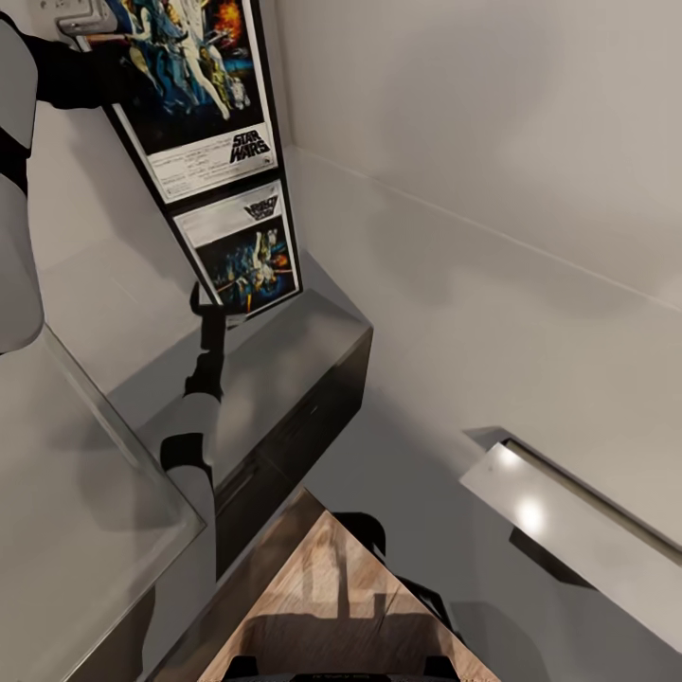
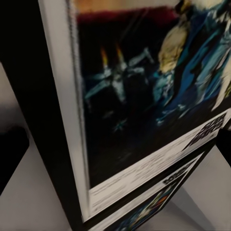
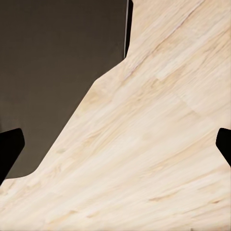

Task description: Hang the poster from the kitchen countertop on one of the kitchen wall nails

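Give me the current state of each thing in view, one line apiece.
poster: lifted, tilted, bottom edge near the countertop, mirrored in it.
kitchen countertop: glossy, reflecting the poster.
left gripper: at the poster's upper part; grip not discernible.
right gripper: fingers spread, empty, facing the wood floor.

- Plain white walls meet at a corner.
- Pale wood plank floor below, edged by dark brown-grey cabinet fronts.
- A bright light spot glares on a glossy grey ledge.
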You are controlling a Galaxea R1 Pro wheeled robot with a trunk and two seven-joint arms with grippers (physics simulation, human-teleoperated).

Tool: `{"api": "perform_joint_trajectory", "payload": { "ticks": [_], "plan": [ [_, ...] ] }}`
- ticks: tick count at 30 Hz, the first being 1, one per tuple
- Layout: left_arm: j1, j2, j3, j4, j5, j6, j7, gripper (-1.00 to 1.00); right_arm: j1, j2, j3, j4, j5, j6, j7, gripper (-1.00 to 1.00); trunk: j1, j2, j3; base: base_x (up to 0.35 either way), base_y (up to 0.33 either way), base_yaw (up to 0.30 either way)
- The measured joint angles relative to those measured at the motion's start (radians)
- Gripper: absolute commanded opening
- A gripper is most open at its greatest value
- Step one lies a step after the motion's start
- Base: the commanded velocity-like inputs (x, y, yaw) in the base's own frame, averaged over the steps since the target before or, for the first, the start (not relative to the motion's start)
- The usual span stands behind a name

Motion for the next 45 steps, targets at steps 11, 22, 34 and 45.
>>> {"api": "perform_joint_trajectory", "payload": {
  "ticks": [11, 22, 34, 45],
  "plan": [
    [0.001, 0.001, 0.0, -0.002, 0.002, 0.0, -0.001, 1.0, 0.0, 0.0, 0.0, 0.0, 0.0, 0.0, 0.0, 1.0, 0.0, 0.0, -0.005, 0.0, 0.0, 0.0],
    [0.001, 0.001, 0.0, -0.008, 0.002, 0.0, -0.002, 1.0, 0.0, 0.0, 0.0, 0.0, 0.0, 0.0, 0.0, 1.0, 0.0, 0.0, -0.016, 0.0, 0.0, 0.0],
    [0.001, 0.001, 0.001, -0.015, 0.002, 0.005, -0.028, 1.0, 0.0, 0.0, 0.0, 0.0, 0.0, 0.0, 0.0, 1.0, 0.0, 0.0, -0.021, 0.0, 0.0, 0.0],
    [0.001, 0.003, 0.003, -0.018, -0.002, 0.003, -0.106, 1.0, 0.0, 0.0, 0.0, 0.0, 0.0, 0.0, 0.0, 1.0, 0.0, 0.0, -0.022, 0.0, 0.0, 0.0]
  ]
}}
